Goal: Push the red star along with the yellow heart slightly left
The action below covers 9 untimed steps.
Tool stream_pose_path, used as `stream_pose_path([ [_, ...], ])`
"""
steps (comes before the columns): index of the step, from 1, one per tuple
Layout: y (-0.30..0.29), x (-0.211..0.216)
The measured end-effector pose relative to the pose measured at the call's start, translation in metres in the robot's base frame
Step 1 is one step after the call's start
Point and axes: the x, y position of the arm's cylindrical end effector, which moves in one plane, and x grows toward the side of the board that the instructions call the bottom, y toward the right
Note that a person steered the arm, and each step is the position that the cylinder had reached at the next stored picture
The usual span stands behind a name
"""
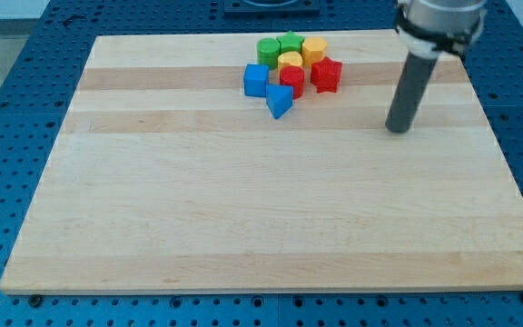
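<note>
Blue cube (256,80) sits left of the red star (326,74); the yellow heart (290,62), if I read its shape right, lies just left of the star too. My tip (397,130), a bare rod with no jaws, stands well right of the star: approach step. Next I must reach the star's right side and push left.

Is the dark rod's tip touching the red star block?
No, my tip rests on the wooden board well to the view's right of the red star block.
</note>
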Motion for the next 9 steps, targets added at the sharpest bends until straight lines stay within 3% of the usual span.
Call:
stream_pose_path([
  [1,-0.004,-0.007],
  [2,-0.036,-0.049],
  [3,-0.047,-0.05],
  [4,-0.076,-0.083],
  [9,-0.084,-0.102],
])
